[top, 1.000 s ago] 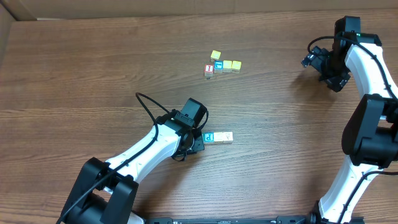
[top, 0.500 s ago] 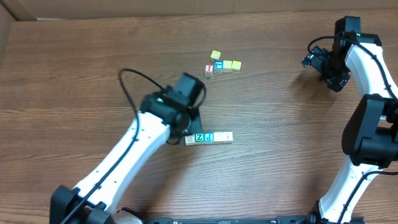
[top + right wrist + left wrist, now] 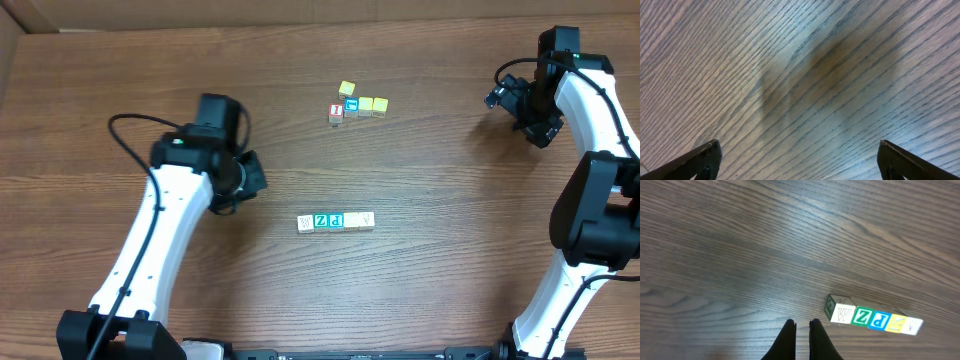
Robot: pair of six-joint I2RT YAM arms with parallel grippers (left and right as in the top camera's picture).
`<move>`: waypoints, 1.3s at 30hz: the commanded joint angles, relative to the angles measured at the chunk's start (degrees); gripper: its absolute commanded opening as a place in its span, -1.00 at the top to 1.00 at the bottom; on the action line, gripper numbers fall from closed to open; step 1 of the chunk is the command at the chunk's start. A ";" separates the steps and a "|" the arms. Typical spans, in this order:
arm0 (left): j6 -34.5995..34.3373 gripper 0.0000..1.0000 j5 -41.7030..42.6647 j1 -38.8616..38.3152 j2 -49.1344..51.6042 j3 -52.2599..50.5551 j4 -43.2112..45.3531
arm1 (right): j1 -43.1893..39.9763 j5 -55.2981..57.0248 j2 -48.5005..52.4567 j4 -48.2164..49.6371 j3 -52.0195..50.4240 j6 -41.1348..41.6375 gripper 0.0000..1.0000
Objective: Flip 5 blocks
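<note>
The five blocks [image 3: 336,221] lie in a straight, touching row about the middle of the counter [image 3: 120,80], slightly toward the edge where the arms are based. In the left wrist view the row runs from a whitish W block [image 3: 842,314] through a green Z block [image 3: 862,316], a blue P block [image 3: 880,320] and a yellowish block [image 3: 896,323] to a pale block [image 3: 912,325]. The left gripper [image 3: 250,178] is closed on nothing, apart from the row, which lies to its right. The right gripper [image 3: 505,95] is wide open and empty, near the far right corner. A cluster of cubes [image 3: 358,103], yellow, blue and red, sits toward the far edge.
</note>
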 commanded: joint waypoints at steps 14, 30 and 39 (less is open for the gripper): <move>6.69 0.92 10.01 7.67 0.24 -0.63 2.29 | -0.09 -6.40 -4.04 -5.73 1.44 -6.45 0.92; 6.71 0.92 11.02 7.67 -4.59 -0.63 -4.35 | 17.09 -6.75 -26.10 -23.50 0.31 -10.25 0.92; 6.69 0.92 7.04 7.65 -4.52 -0.63 -4.11 | 29.94 -6.14 -26.12 -23.54 -4.46 -6.34 0.92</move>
